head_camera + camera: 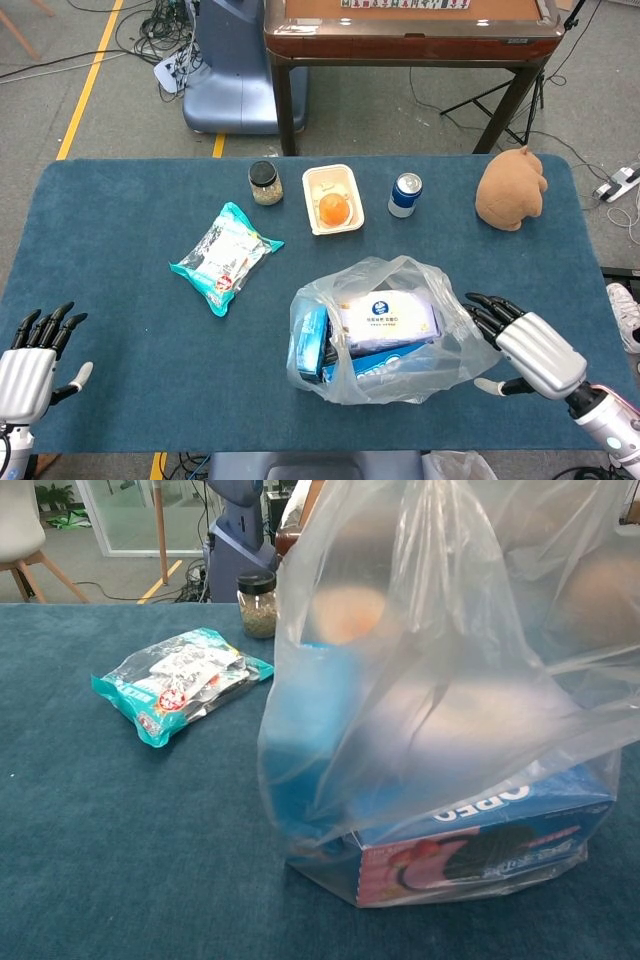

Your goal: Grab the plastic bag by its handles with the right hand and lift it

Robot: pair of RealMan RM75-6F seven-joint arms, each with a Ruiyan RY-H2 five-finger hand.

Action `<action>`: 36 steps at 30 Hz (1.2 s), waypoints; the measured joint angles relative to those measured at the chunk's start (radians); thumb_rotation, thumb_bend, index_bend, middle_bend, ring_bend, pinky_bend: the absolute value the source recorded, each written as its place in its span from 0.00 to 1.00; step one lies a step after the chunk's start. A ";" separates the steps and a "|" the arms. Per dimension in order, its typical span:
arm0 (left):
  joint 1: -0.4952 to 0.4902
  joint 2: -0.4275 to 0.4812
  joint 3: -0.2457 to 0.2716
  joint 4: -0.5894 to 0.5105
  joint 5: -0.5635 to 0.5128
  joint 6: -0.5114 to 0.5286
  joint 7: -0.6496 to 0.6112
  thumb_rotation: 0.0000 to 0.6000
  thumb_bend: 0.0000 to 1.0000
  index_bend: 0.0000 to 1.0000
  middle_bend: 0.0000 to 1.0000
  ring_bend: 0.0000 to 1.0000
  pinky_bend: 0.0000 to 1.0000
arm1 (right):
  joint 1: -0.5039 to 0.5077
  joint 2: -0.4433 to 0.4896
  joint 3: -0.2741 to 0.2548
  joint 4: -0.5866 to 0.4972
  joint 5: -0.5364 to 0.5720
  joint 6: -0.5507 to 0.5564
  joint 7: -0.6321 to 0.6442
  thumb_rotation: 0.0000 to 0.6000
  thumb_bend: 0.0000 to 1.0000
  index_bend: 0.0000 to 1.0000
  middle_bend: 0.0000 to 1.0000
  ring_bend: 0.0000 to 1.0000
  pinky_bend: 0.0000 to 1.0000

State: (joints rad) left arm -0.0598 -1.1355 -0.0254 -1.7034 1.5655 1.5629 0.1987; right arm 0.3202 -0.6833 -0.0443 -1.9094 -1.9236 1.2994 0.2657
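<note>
A clear plastic bag [395, 330] stands on the blue table near the front edge, holding a white box and blue cookie boxes. In the chest view the plastic bag [440, 690] fills the right half, close to the camera. My right hand [525, 345] is open, fingers spread, just right of the bag with its fingertips at the bag's right side. My left hand [35, 352] is open at the front left corner, far from the bag. Neither hand shows in the chest view.
A teal snack packet [224, 257] lies left of the bag. At the back stand a small jar [265, 182], a white tray with an orange [333, 199], a blue can [404, 194] and a brown plush toy [511, 188]. The table [120, 220] ends just behind them.
</note>
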 measured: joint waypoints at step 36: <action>0.010 0.008 0.000 -0.015 0.008 0.012 0.009 1.00 0.25 0.19 0.10 0.16 0.07 | 0.127 -0.165 -0.032 0.169 -0.083 0.089 0.606 0.94 0.00 0.14 0.26 0.10 0.18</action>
State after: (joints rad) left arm -0.0496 -1.1270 -0.0252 -1.7183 1.5739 1.5745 0.2076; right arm 0.4474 -0.8485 -0.0764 -1.7399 -2.0068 1.3889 0.8716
